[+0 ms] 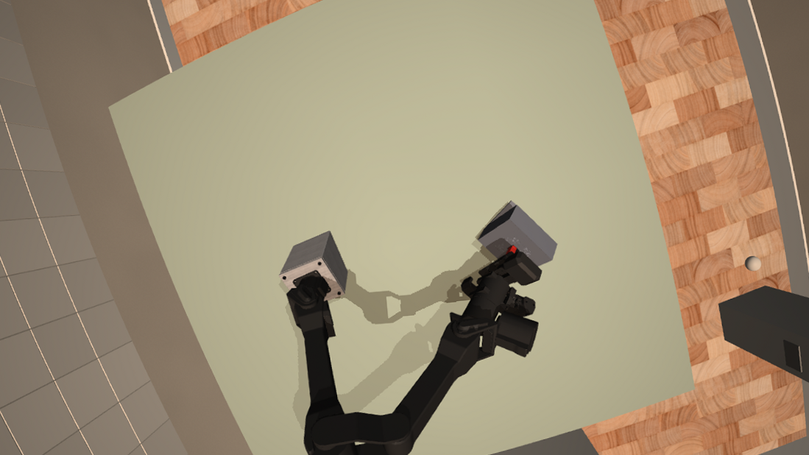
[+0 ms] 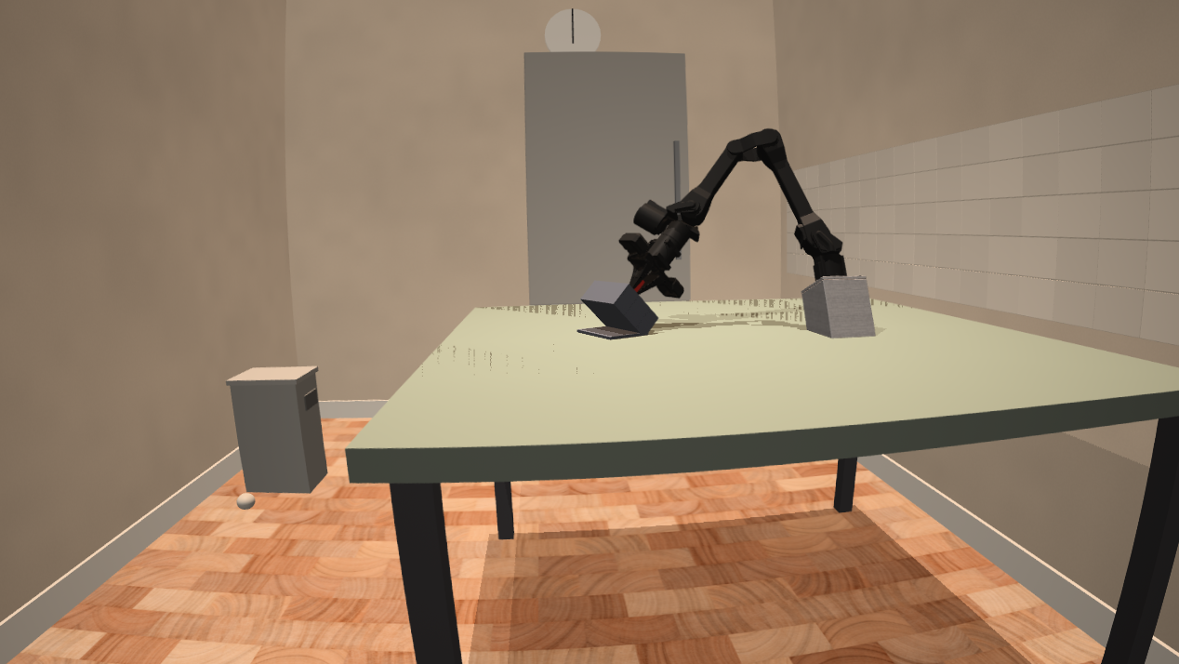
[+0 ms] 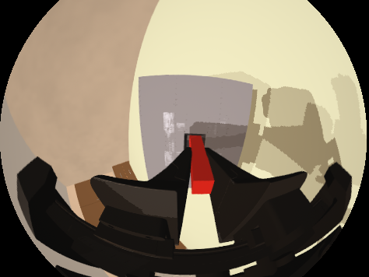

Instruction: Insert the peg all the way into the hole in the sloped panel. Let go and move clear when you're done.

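Note:
The sloped grey panel [image 1: 519,234] stands on the green table, right of the arm's base. It also shows in the side view [image 2: 620,306] and fills the middle of the wrist view [image 3: 199,115]. My gripper [image 1: 510,257] is shut on the red peg [image 1: 513,250] and leans against the panel's sloped face. In the wrist view the red peg [image 3: 199,163] runs between the fingers, and its far tip sits at the dark square hole [image 3: 194,137]. In the side view only a short red stretch of the peg [image 2: 639,286] shows above the panel.
A grey metal block [image 1: 314,266] carries the arm's base on the table, left of the panel. A grey bin [image 2: 276,429] and a small white ball [image 2: 245,500] stand on the wooden floor beside the table.

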Available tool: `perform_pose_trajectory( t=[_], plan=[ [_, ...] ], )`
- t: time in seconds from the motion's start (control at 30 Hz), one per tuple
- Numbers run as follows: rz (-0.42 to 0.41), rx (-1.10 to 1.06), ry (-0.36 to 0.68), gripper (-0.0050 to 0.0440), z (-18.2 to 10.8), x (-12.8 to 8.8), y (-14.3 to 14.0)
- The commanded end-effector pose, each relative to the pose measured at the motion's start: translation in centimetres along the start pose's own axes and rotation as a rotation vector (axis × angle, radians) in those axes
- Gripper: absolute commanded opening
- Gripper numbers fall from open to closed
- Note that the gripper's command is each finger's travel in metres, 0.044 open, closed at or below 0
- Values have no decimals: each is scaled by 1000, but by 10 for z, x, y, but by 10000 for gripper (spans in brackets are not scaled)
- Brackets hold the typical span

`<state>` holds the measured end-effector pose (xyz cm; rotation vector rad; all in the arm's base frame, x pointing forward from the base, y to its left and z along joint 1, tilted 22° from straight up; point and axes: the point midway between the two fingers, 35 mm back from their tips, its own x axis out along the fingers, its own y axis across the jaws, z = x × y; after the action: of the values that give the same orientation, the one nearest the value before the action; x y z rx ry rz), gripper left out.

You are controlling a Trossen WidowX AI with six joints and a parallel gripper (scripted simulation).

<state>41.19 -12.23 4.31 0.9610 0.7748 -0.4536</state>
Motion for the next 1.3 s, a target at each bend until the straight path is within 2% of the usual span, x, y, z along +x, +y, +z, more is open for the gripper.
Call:
perform_pose_trajectory(
  t=[0.0,0.13,0.47,0.53,0.8,1.1,1.27],
  plan=[
    [14,-5,-14,0,4,-4,6],
    [14,-5,-14,0,4,-4,6],
    [14,-5,-14,240,4,-4,6],
    [14,-5,-14,240,4,-4,6],
    [14,-5,-14,432,4,-4,6],
    [13,-5,-14,440,5,-13,6],
    [11,-4,-13,440,6,-29,6]
  ],
)
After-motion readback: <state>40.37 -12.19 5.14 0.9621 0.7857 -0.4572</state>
